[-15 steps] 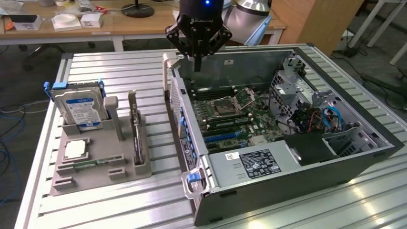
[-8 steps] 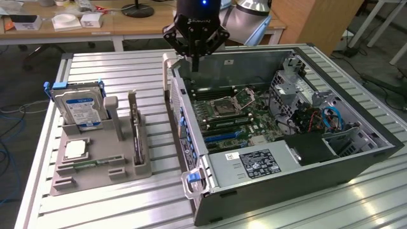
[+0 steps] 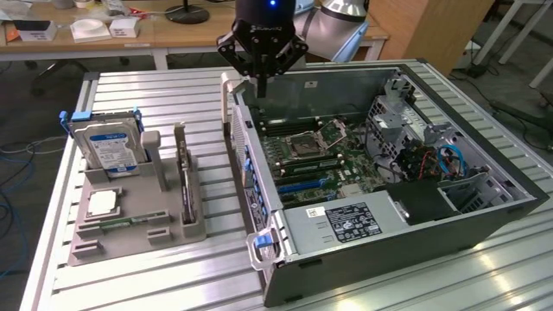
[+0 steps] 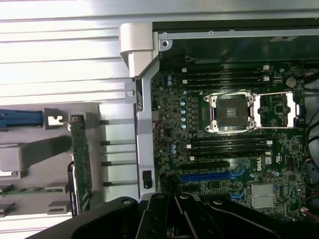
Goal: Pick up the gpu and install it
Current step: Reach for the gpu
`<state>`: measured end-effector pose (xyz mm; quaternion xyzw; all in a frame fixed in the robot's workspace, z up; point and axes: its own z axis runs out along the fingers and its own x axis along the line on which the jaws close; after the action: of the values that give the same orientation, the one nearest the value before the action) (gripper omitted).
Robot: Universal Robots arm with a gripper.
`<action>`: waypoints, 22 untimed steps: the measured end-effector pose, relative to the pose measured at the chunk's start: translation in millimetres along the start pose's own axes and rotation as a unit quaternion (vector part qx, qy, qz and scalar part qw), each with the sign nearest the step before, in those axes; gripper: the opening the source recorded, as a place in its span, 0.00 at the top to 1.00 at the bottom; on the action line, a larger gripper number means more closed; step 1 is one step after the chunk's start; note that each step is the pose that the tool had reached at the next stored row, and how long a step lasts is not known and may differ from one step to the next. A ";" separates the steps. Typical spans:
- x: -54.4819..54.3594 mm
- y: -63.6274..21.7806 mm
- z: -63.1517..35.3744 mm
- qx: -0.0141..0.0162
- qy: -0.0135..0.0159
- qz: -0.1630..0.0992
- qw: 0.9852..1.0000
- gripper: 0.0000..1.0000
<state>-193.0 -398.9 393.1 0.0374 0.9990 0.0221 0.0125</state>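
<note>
**Pincer shut + empty over case edge; gpu parked in holder**

Pincer (image 3: 260, 89) hangs fingers-down, jaws fully closed, nothing betw. them. Tips sit just above the top edge of the PC case (image 3: 415, 246) side wall, at its far end; can't tell if they touch it. Wrist view: pincer (image 4: 174, 211) is a dark mass, w/ the mobo (image 4: 199, 149) beyond it.

gpu (image 3: 184, 173) is well apart from the pincer, to the exterior view's left of it and nearer cam. It stands on edge in a slot of the grey holder (image 3: 129, 243), outside the case. Wrist view has the same gpu (image 4: 79, 159) edge-on, green board, w/ bare table (image 4: 60, 50) slats betw. it and the silver case wall (image 4: 142, 124).

Same holder, farther from the pincer than the gpu:
- hard drive (image 3: 108, 148) upright, blue rails
- CPU chip (image 3: 102, 202) lying flat, nearer cam than the drive

Below the pincer, toward the exterior view's right, the mobo (image 3: 315, 159) is exposed in the open case, CPU socket (image 3: 320, 138) w/ metal frame. Blue slot (image 4: 207, 177) lies close to the pincer in wrist view. Power supply (image 3: 346, 220) is at the case's near end, far from the pincer
</note>
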 end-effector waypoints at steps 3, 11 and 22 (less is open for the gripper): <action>2.1 -0.2 -0.1 0.000 0.000 0.000 1.000 0.90; 7.8 -0.6 -0.2 0.000 0.000 0.000 1.000 0.90; 16.5 -1.2 -0.4 0.000 0.000 0.000 1.000 0.90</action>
<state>-209.6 -398.9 393.1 0.0374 0.9990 0.0221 0.0125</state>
